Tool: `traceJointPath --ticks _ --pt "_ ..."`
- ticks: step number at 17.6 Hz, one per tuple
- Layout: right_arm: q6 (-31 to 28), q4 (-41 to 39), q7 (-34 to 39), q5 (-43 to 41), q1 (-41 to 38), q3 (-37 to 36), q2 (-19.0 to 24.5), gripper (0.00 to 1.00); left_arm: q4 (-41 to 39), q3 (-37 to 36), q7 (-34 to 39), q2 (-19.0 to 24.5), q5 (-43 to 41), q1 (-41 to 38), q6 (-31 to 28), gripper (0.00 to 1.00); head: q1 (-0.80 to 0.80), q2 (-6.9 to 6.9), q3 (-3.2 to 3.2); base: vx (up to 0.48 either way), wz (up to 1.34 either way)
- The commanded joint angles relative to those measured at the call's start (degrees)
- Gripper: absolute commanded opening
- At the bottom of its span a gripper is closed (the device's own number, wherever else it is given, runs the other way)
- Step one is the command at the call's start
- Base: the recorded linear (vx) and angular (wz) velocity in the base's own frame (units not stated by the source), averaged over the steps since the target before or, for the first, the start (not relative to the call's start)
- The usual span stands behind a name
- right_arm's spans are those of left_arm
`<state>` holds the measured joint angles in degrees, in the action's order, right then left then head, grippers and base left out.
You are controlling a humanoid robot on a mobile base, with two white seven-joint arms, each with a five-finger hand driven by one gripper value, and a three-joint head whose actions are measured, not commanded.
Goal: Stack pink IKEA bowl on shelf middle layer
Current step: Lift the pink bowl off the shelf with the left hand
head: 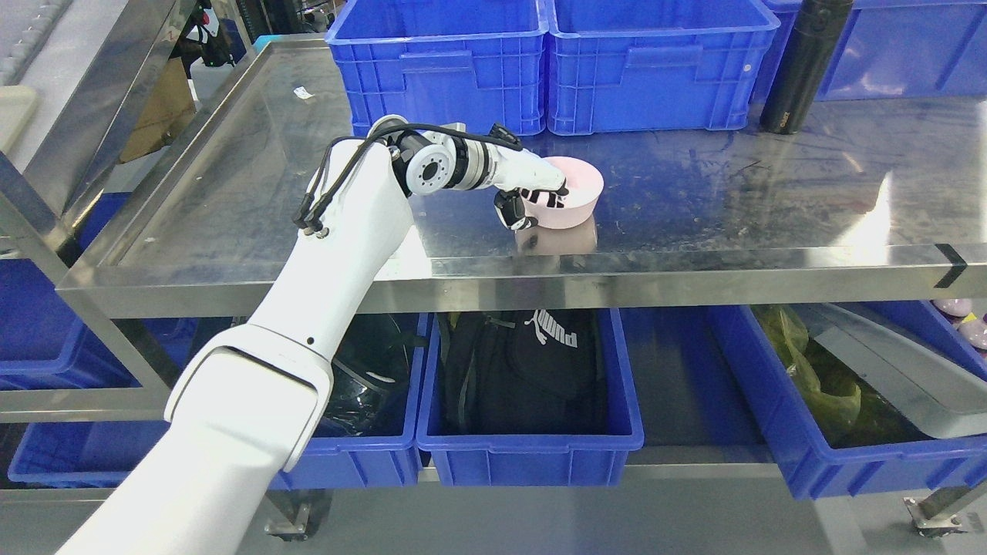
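Note:
A pink bowl (574, 196) sits upright on the steel shelf surface (694, 208), near its front edge at the middle. My left hand (536, 199) reaches in from the lower left and grips the bowl's left rim, fingers curled over the rim and thumb against the outer wall. The bowl's reflection shows on the steel just below it. The right arm is out of view.
Two blue crates (439, 62) (655, 62) stand at the back of the shelf, with a black bottle (798, 65) to their right. Below the shelf are blue bins, one (532, 401) with a black bag inside. A steel frame post (46, 231) rises at the left.

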<state>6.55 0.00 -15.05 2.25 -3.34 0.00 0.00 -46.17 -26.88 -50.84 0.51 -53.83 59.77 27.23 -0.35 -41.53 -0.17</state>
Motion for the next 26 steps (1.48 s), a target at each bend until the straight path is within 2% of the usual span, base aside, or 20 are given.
traceJointPath --ticks 1,6,13,15,17,21,26 --pt "0.0 -1.0 0.0 0.0 0.0 0.3 -1.0 1.00 -4.8 9.6 -1.2 0.5 0.4 0.0 2.5 0.00 0.00 0.00 0.00 0.000 0.00" --pt "0.0 -1.0 0.0 0.0 0.0 0.2 -1.0 1.00 -12.3 20.7 -1.3 0.5 0.7 -1.6 10.4 0.00 0.00 0.00 0.00 0.001 0.00" --pt "0.0 -1.0 0.0 0.0 0.0 0.3 -1.0 1.00 -19.5 24.3 -0.7 0.5 0.7 -5.4 12.6 0.00 0.00 0.00 0.00 0.000 0.00" --pt "0.0 -1.0 0.0 0.0 0.0 0.3 -1.0 1.00 -24.2 27.4 -0.7 0.5 3.5 -5.4 15.5 0.00 0.00 0.00 0.00 0.000 0.00" --pt "0.0 -1.0 0.0 0.0 0.0 0.3 -1.0 1.00 -27.6 29.1 -0.7 0.5 10.8 -6.3 17.8 0.00 0.00 0.00 0.00 0.000 0.00" --pt "0.0 -1.0 0.0 0.0 0.0 0.3 -1.0 1.00 -37.5 28.4 -0.7 0.5 16.2 -12.4 17.8 0.01 0.00 0.00 0.00 0.001 0.02" --pt "0.0 -1.0 0.0 0.0 0.0 0.3 -1.0 1.00 -42.3 24.6 2.5 0.5 16.8 -20.8 17.8 0.01 0.00 0.00 0.00 -0.014 0.27"
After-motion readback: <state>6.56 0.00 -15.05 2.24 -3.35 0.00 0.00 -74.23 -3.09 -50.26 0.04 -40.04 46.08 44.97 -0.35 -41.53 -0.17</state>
